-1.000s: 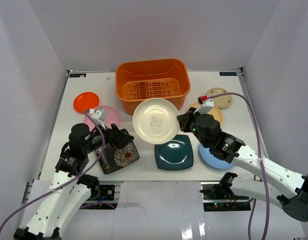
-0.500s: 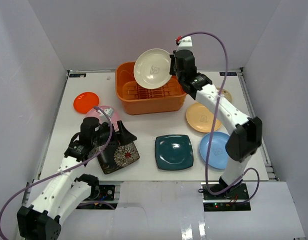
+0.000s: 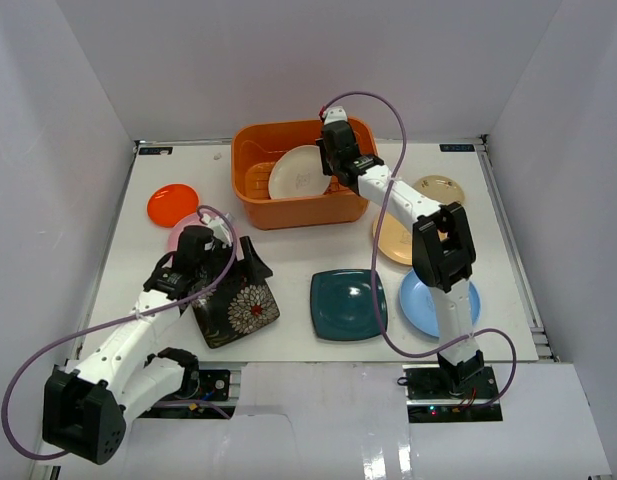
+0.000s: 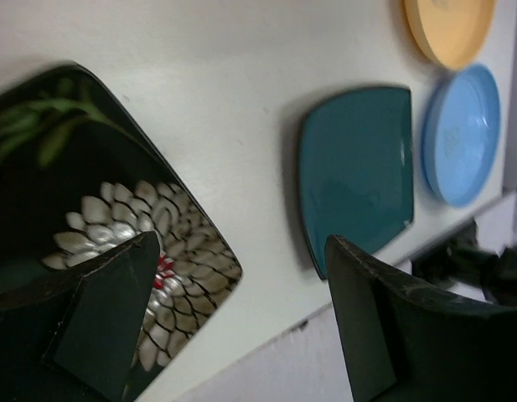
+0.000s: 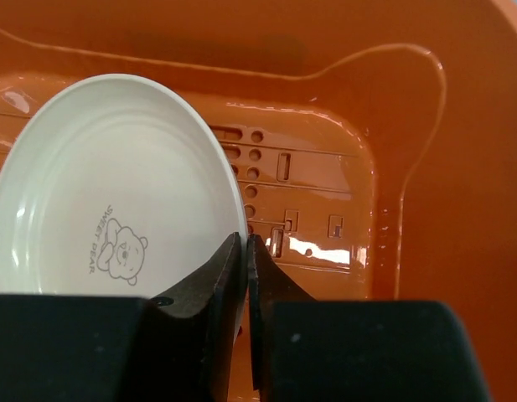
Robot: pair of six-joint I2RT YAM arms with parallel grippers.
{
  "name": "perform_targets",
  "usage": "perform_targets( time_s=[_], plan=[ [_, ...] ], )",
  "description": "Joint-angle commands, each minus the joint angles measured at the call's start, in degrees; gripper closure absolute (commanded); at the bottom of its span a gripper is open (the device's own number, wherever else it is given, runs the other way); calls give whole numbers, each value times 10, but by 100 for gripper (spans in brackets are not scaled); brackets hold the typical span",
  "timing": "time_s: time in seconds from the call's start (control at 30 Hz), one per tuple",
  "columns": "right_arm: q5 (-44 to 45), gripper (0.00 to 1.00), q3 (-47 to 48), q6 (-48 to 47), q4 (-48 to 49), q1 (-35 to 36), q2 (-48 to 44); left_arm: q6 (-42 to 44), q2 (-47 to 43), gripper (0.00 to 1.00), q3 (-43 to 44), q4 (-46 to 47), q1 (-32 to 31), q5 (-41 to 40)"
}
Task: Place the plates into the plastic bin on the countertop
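In the top view the cream plate [image 3: 294, 172] stands tilted inside the orange plastic bin [image 3: 250, 136], and my right gripper [image 3: 328, 166] is shut on its rim. In the right wrist view the jaws [image 5: 244, 240] pinch the edge of the cream plate [image 5: 107, 201] above the bin's slotted bottom [image 5: 325, 218]. My left gripper [image 3: 244, 262] is open at the black flowered plate [image 3: 238, 310]. In the left wrist view that gripper [image 4: 241, 241] has one finger [image 4: 107, 318] over the black flowered plate [image 4: 187, 230] and the other past its edge.
On the white countertop [image 3: 288, 250] lie a dark teal square plate [image 3: 348, 304], a light blue plate [image 3: 420, 308], a yellow plate [image 3: 392, 238], a small beige plate [image 3: 438, 188], an orange-red plate [image 3: 172, 204] and a pink plate [image 3: 182, 234], partly under the left arm. White walls surround the countertop.
The right arm lifted the cream plate from over the middle of the table, carried it above the bin and lowered it inside. The left gripper shifted slightly at the black plate.
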Motion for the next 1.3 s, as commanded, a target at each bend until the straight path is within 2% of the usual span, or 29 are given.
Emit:
perform_targets(
  time_s=[0.0,0.07,0.1,0.17,0.3,0.37,0.43,0.5,0.57,0.6,0.63,0.73,0.87,0.97,1.03,1.13,1.2,1.27],
  plan=[
    [-6,86,37,6,27,-5,4,-3,-17,10,47,3,-2,-166],
    [1,83,37,6,27,-5,10,-5,-5,13,61,-1,-2,-212],
    [5,80,38,2,27,-6,12,-8,4,13,68,-16,-2,-265],
    [7,76,41,-3,27,-9,15,-39,31,14,75,-27,-2,-303],
    [-11,58,51,-15,26,-12,3,-104,31,14,46,2,8,-382],
    [-27,53,54,-14,19,-11,-23,-129,34,14,49,6,23,-393],
    [-70,48,54,-4,-1,-11,-61,-137,38,14,57,12,75,-386],
    [-91,48,29,10,-13,-10,-102,-139,40,14,58,11,111,-385],
    [-121,48,-84,40,-1,-7,-195,-141,44,15,53,11,167,-375],
    [-146,48,-141,52,47,-4,-270,-141,44,16,45,10,184,-370],
    [-159,48,-257,77,105,3,-305,-141,46,16,41,14,218,-363],
    [-193,50,-422,109,153,19,-421,-128,58,16,31,25,258,-347],
    [-209,51,-538,129,143,27,-506,-113,129,17,40,61,331,-264],
    [-191,51,-591,132,118,27,-559,-109,218,18,65,66,355,-245],
    [-156,51,-637,129,97,26,-594,-106,272,22,77,77,361,-206],
    [-117,51,-679,121,83,26,-621,-107,322,24,90,86,363,-194],
    [-101,49,-703,118,74,25,-628,-106,334,30,98,97,363,-186],
    [-82,48,-715,114,74,23,-627,-101,337,42,99,104,362,-189]
  ],
)
